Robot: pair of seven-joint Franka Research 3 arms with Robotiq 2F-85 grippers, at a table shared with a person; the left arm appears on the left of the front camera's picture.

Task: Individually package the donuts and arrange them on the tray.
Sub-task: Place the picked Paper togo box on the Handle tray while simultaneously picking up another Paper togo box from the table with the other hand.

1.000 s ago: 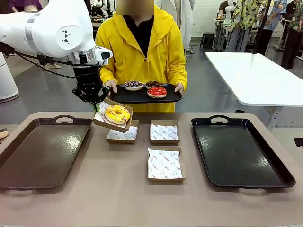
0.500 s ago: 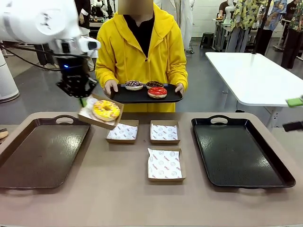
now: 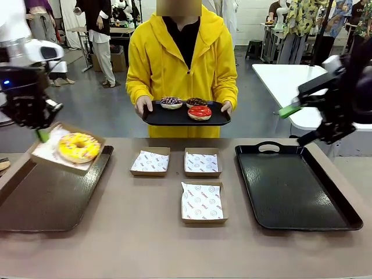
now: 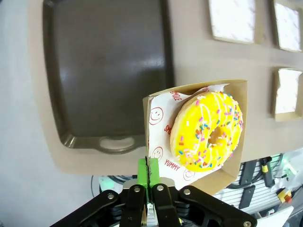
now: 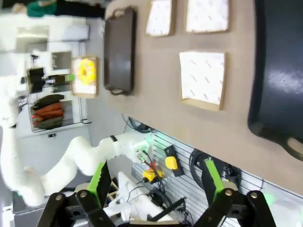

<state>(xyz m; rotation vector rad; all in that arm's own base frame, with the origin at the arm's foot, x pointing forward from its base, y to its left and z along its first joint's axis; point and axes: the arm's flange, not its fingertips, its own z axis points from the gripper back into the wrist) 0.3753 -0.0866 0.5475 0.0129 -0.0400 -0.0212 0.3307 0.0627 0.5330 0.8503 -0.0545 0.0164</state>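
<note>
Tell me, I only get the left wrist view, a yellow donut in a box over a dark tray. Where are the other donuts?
Observer: A person across the table holds a small black tray with a red donut and two chocolate donuts.
Operator: What is the other arm doing?
Observer: The right gripper hangs open in the air, holding nothing.
Operator: Whereabouts?
Observer: Up beside a large black tray on the table's right side.

Counter (image 3: 133,232) matt beige; left tray (image 3: 35,203) and right tray (image 3: 296,192) dark, glossy, plastic-looking; cardboard box (image 4: 227,172) brown, matt, with printed paper liner (image 4: 158,116); yellow-glazed donut (image 4: 208,132) shiny, red-glazed donut (image 3: 199,111) glossier.
</note>
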